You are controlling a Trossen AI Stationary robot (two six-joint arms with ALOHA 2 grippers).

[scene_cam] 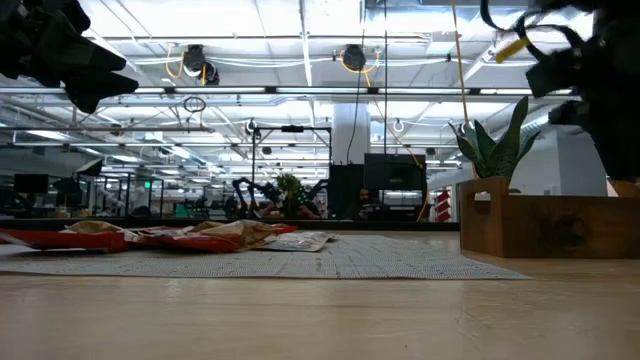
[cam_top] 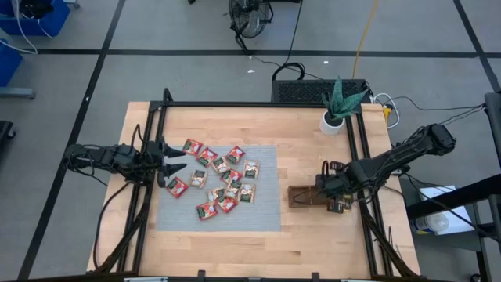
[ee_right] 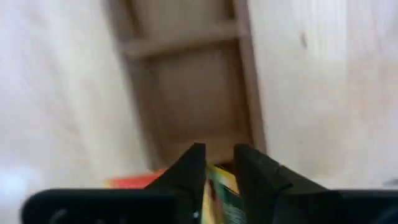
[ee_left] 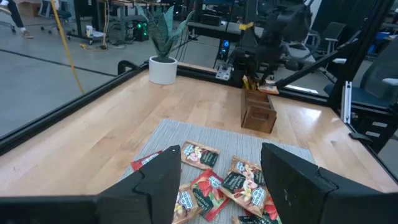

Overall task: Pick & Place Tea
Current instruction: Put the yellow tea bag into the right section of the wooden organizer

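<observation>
The tea sachets [cam_top: 220, 179] lie in a loose heap on the grey mat [cam_top: 266, 211], which covers the middle of the counter [cam_top: 235, 247]; most are red, white and green, some overlapping, and they spread over the mat's left and middle. The left gripper [cam_top: 174, 168] hovers above the mat's left edge, just beside the nearest sachets, its fingers [ee_left: 163, 180] standing apart with nothing between them. The right gripper [cam_top: 322, 190] hangs over the brown wooden tray [cam_top: 300, 196], which stands on the bare wood just beyond the mat's right edge, toward the counter's right side. In the right wrist view its two fingers [ee_right: 189, 168] are drawn close together, and a green and yellow sachet [ee_right: 219, 185] shows in the narrow gap between them, with the tray's compartments [ee_right: 186, 87] directly beyond. The gripper is above the tray's right compartment. A potted plant [cam_top: 338, 108] in a white pot stands near the counter's far right corner, well apart from both grippers.
</observation>
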